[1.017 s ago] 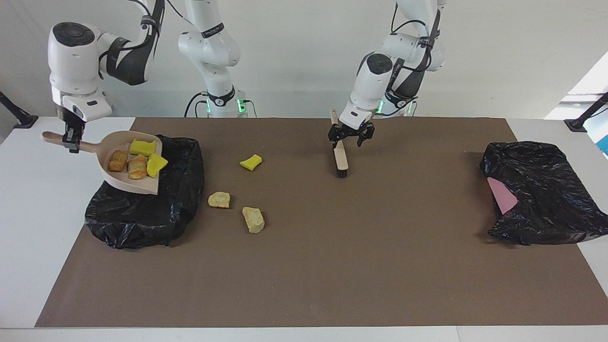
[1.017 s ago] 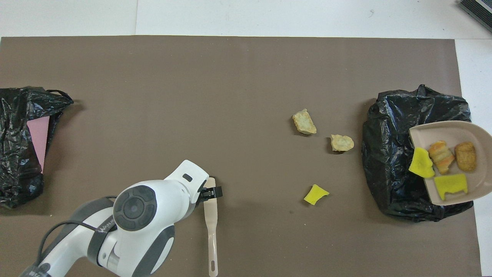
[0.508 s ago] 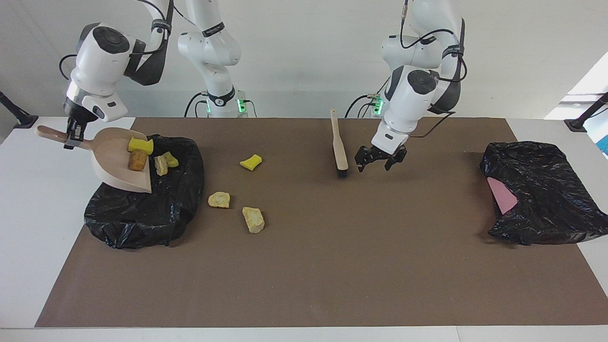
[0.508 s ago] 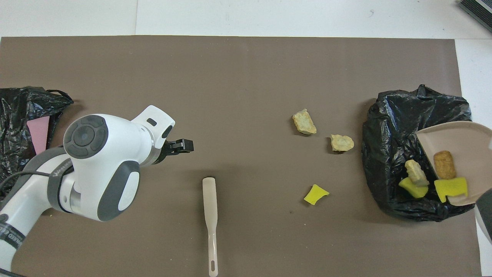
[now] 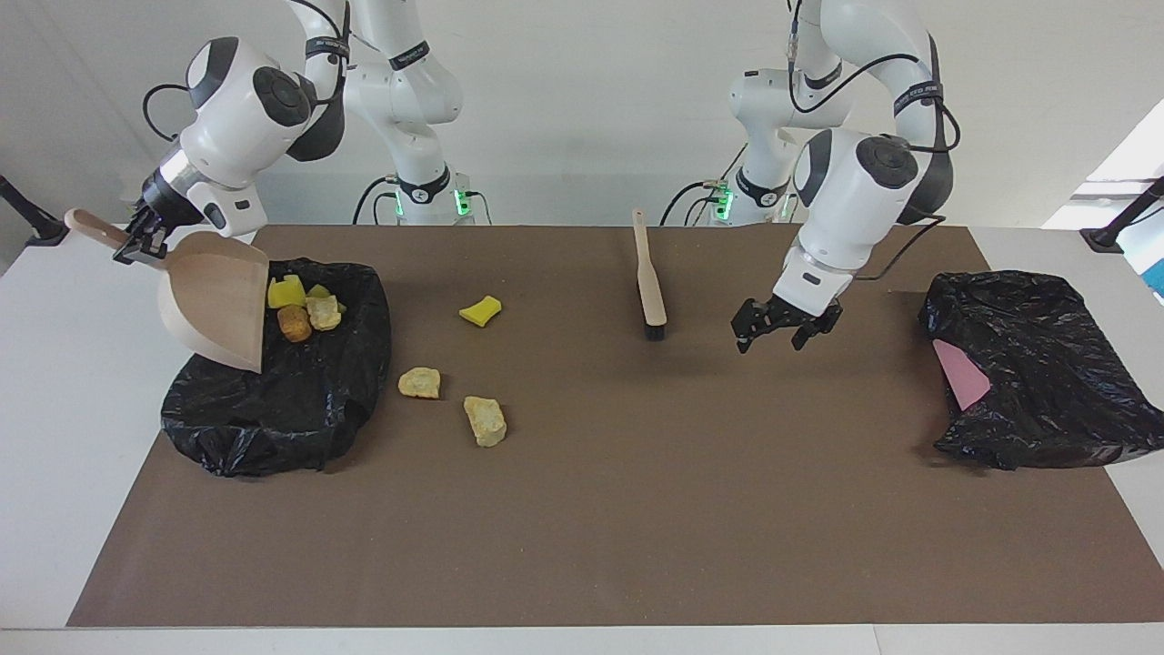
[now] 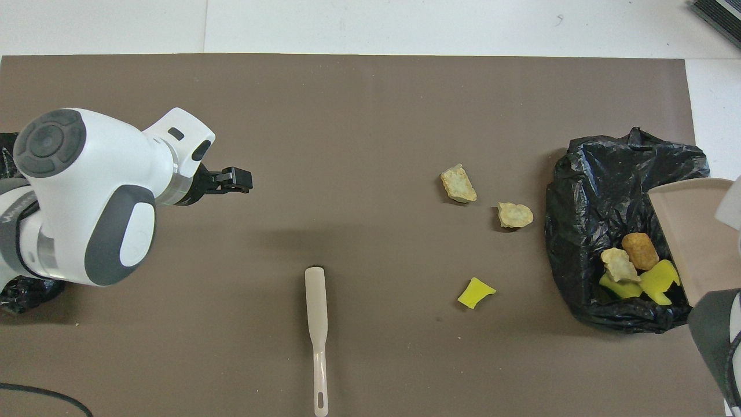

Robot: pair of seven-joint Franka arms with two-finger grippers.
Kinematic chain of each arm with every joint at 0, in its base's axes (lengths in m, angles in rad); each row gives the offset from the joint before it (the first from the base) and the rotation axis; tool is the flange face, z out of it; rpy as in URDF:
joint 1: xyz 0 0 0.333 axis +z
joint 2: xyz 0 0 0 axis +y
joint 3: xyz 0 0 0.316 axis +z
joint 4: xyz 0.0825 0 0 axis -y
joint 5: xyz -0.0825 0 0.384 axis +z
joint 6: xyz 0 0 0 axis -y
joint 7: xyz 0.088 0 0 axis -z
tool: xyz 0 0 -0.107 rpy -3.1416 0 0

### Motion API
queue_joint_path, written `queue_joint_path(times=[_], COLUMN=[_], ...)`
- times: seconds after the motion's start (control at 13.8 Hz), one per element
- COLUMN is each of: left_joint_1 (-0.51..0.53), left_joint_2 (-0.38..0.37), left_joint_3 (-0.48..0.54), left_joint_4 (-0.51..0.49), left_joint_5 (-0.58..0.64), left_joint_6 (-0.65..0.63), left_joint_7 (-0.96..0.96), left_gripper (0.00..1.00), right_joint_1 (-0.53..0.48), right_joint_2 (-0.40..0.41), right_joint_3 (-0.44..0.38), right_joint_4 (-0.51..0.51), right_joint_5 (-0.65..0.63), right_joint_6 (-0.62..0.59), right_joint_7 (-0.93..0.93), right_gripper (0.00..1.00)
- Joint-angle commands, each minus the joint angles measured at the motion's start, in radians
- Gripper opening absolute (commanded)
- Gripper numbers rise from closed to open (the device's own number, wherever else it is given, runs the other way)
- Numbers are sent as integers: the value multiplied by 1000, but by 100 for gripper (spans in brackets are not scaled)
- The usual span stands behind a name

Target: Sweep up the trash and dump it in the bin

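Right pincer pinching dustpan handle, tipped steeper; trash now in bag; left pincer spread, moved off brush.

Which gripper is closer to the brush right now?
Left. The left gripper, open and empty, hangs over the mat beside the brush, toward the left arm's end. The right gripper holds the dustpan tipped over the bin bag.
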Motion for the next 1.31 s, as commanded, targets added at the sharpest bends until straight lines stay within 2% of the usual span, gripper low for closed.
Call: queue_joint_path(times=[0.0,0.22,0.44,0.58,0.73,0.94,1.23], left_joint_1=[44,98,150,170,175,208,212], left_joint_2=[13,12,6,1,-8,-42,-53], left_joint_3=[-9,-9,-8,-8,-8,-8,-8], left_joint_4=[82,162,245,293,307,297,294], left_joint_5=[18,20,24,90,109,121,121], left_joint_6=[-96,-192,-310,-393,-429,-450,-478], left_joint_7=[70,151,239,291,323,379,373], left_gripper=[100,100,100,100,100,100,100], right_joint_1=[44,78,79,79,79,79,220], right_joint_2=[-5,39,134,187,226,378,553], right_joint_3=[5,13,28,68,139,240,263], right_joint_4=[53,132,268,346,403,601,780], right_joint_5=[-31,-11,148,249,317,441,565], right_joint_6=[-88,-122,-139,-175,-246,-384,-426], right_joint_7=[34,78,120,174,329,611,1066], right_gripper=[0,0,0,0,0,0,0])
